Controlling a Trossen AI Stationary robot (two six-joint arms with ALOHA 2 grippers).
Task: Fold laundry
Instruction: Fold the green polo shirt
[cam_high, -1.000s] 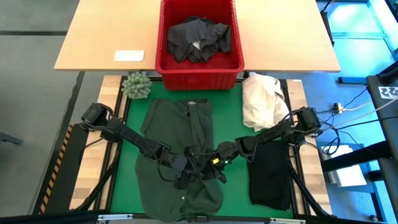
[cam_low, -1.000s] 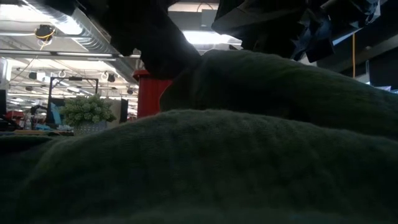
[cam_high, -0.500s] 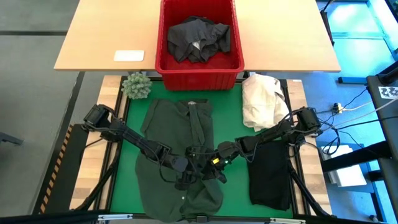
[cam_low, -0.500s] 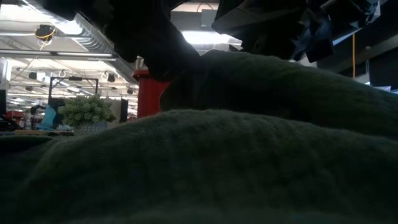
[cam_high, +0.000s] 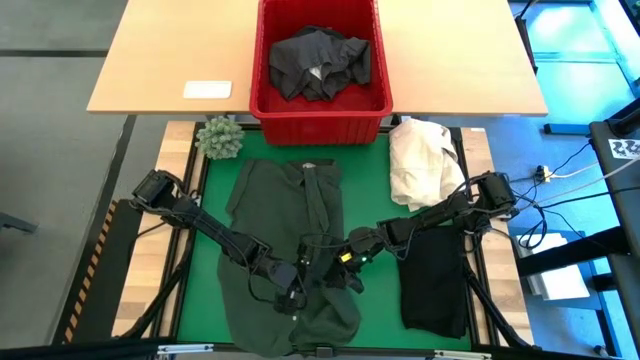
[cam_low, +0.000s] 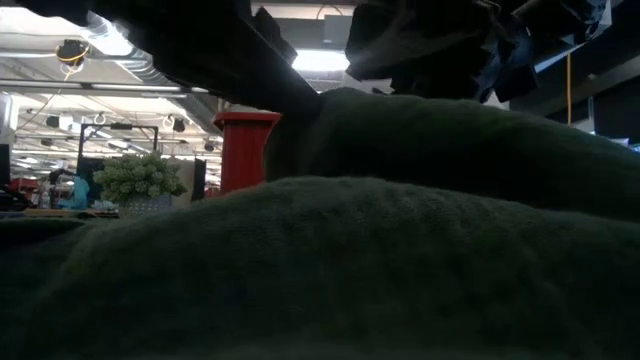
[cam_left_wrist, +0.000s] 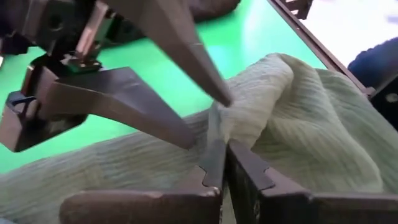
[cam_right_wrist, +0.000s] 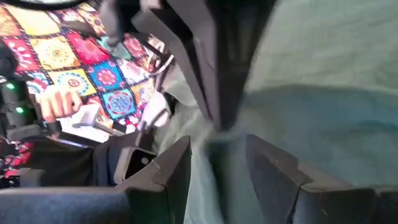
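Note:
A dark green garment (cam_high: 290, 210) lies spread lengthwise on the green mat (cam_high: 375, 170), its collar end toward the red basket (cam_high: 262, 100). Both grippers meet over its near half. My left gripper (cam_high: 292, 298) is shut on a ridge of its cloth, also seen in the left wrist view (cam_left_wrist: 222, 163). Just beside it, my right gripper (cam_high: 328, 272) is open at the same garment (cam_right_wrist: 217, 165). In the low view the green cloth (cam_low: 420, 140) rises as a hump up to the grippers. More dark laundry (cam_high: 318, 62) lies in the basket. My left gripper pinches a thin upright ridge of the green cloth (cam_left_wrist: 214, 134) between its two fingers. It slants down from the table's left side. Around the ridge the garment lies on the mat. My right gripper has its two fingers apart over the green cloth (cam_right_wrist: 214, 146). It slants down from the table's right side. The cloth is drawn up into a hump (cam_left_wrist: 292, 81), while the garment's far part stays on the mat.
A folded black garment (cam_high: 435, 280) lies on the mat's right side, a cream-white cloth heap (cam_high: 420, 160) beyond it. A small green plant (cam_high: 218, 137) stands at the mat's far left corner. A white card (cam_high: 207, 89) lies on the wooden table. A person's hand (cam_right_wrist: 56, 102) shows beyond the table.
My left gripper has gone a little toward the table's near edge along the garment and rolled slightly. My right gripper has kept still with its fingers open.

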